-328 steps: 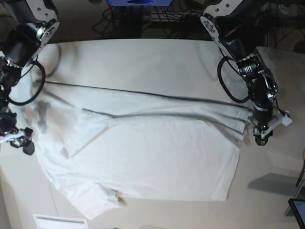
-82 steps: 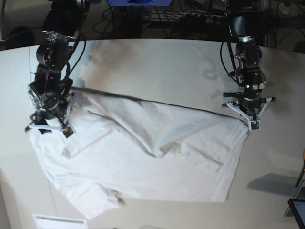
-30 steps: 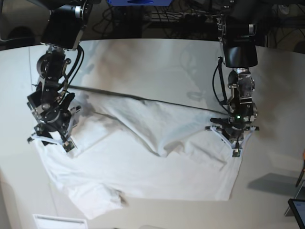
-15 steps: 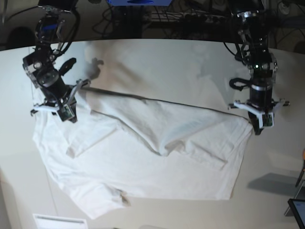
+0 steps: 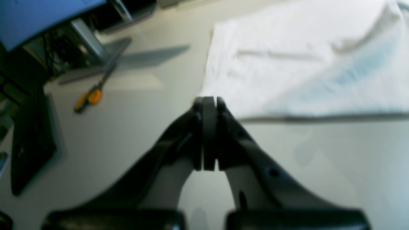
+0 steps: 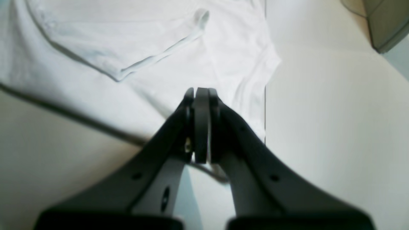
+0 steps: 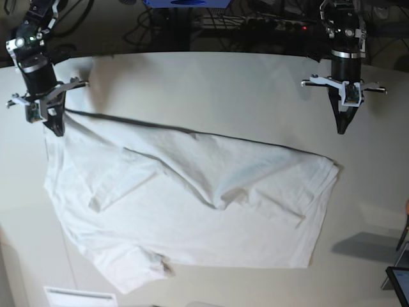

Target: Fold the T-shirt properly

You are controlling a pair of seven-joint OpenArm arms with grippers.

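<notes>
The white T-shirt (image 7: 192, 211) lies spread on the table, its far part folded over toward the front with a loose bump in the middle. My right gripper (image 7: 56, 130) hangs over the shirt's far left corner. In the right wrist view this gripper (image 6: 201, 91) is shut, no cloth shows between its fingers, and the shirt (image 6: 127, 41) lies below it. My left gripper (image 7: 343, 130) hangs above bare table, beyond the shirt's far right corner. In the left wrist view it (image 5: 209, 99) is shut and empty, apart from the shirt (image 5: 303, 64).
An orange-handled tool (image 5: 88, 97) and a dark flat device (image 5: 28, 143) lie on the table near its side. A blue box (image 7: 185, 3) and cables sit behind the far edge. A white label (image 7: 80, 297) lies at the front left. A grey object (image 6: 386, 25) stands past the table.
Both arms have risen and pulled back toward the far edge, away from the shirt corners. The right gripper went from open to shut. The shirt stays folded over.
</notes>
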